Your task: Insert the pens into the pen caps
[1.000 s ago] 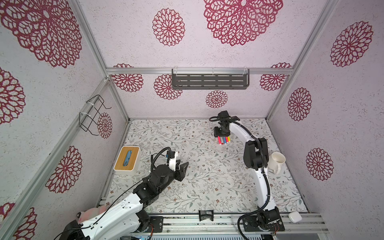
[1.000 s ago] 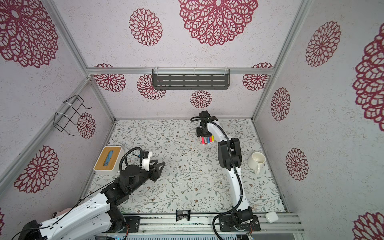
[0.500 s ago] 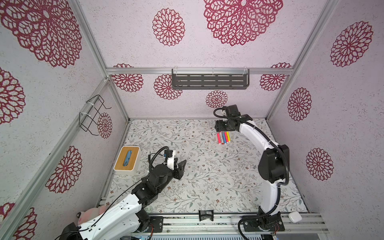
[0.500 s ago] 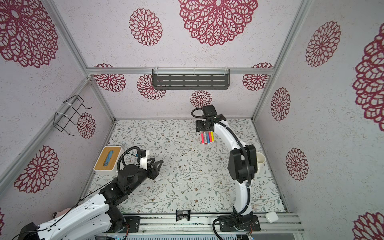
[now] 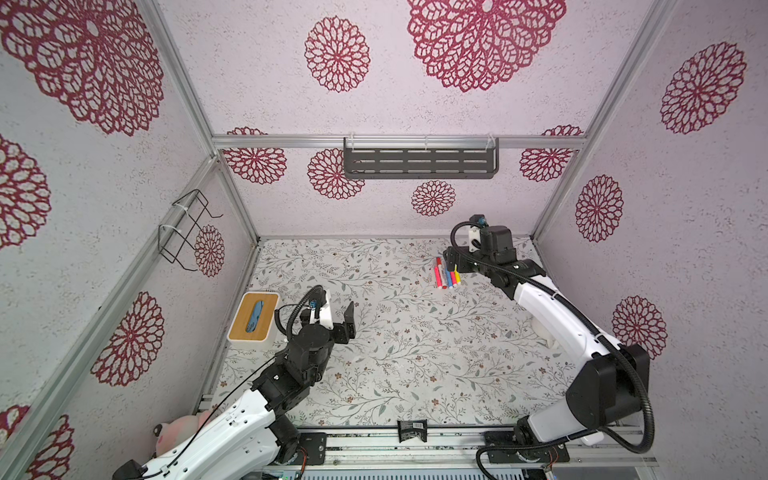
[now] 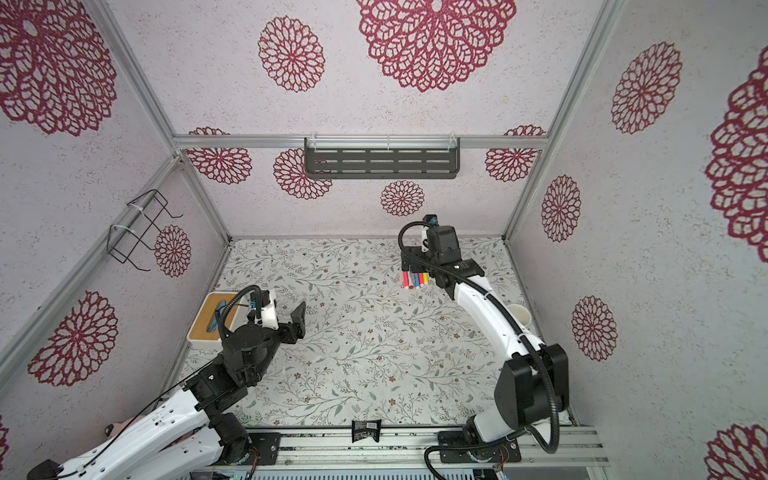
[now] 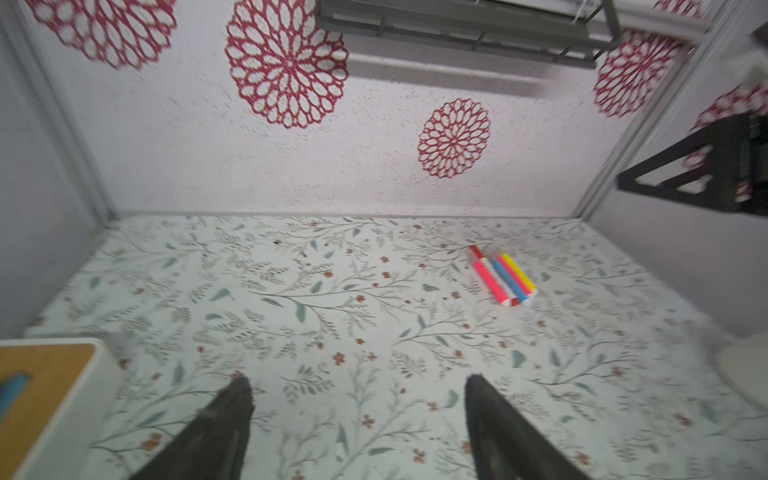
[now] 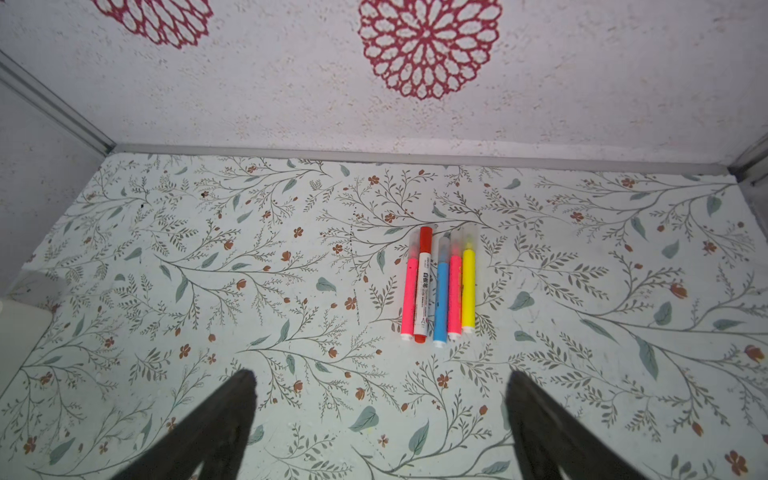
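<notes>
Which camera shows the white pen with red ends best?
The right wrist view: the white pen lies central and sharp, print and both red ends visible. Both top views show only a tiny sliver among the pens; the left wrist view shows it distant, blurred.

Lighting was bright, even and diffuse; shadows on the worktop [image 5: 415, 365] were faint. Both top views were sharp, with wide-angle distortion at the edges. The left wrist view was blurred, the right wrist view crisp.
</notes>
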### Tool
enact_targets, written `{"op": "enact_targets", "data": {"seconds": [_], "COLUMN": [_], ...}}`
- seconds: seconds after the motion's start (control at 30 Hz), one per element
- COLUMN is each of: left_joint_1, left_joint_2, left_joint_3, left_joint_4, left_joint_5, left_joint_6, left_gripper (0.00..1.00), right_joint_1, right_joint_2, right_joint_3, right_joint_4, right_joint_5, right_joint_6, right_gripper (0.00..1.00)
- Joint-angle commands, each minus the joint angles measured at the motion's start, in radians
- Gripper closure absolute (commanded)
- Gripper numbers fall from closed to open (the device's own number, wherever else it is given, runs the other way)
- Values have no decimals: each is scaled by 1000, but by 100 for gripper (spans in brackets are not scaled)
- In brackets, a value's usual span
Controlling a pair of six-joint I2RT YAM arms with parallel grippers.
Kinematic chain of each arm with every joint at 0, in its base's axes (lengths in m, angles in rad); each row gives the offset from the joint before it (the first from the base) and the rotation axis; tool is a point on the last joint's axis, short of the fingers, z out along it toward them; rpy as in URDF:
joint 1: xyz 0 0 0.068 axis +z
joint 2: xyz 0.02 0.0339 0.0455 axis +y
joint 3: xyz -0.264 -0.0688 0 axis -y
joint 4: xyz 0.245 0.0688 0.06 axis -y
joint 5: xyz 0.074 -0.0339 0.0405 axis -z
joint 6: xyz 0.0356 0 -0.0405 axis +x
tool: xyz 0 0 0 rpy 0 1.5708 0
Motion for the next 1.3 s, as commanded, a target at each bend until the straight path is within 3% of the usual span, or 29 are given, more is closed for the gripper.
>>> {"op": "enact_targets", "data": {"seconds": [0.0, 0.33, 0.73, 1.03, 1.27], "left_joint_1": [8, 12, 34, 56, 84], "left_joint_2": [16, 54, 73, 89, 76], "left_joint_3": [23, 25, -28, -70, -118], "left_joint_4": [-8, 21, 79, 124, 153], "left_joint_5": [-132, -207, -313, -421, -420], "left_joint_6": [61, 135, 184, 202, 207], "left_gripper": [3, 2, 2, 3, 2], "right_joint_1": [-1, -2, -2, -2, -1], "right_joint_2": [-114, -371, -614, -795, -981], "right_joint_3": [-87, -419, -774, -959, -1094], "right_joint_4": [158, 421, 610, 631, 579], "right_joint_5": [70, 175, 254, 335, 374], "right_joint_6": [-8, -50, -93, -139, -159], "right_gripper": [1, 1, 1, 1, 1]}}
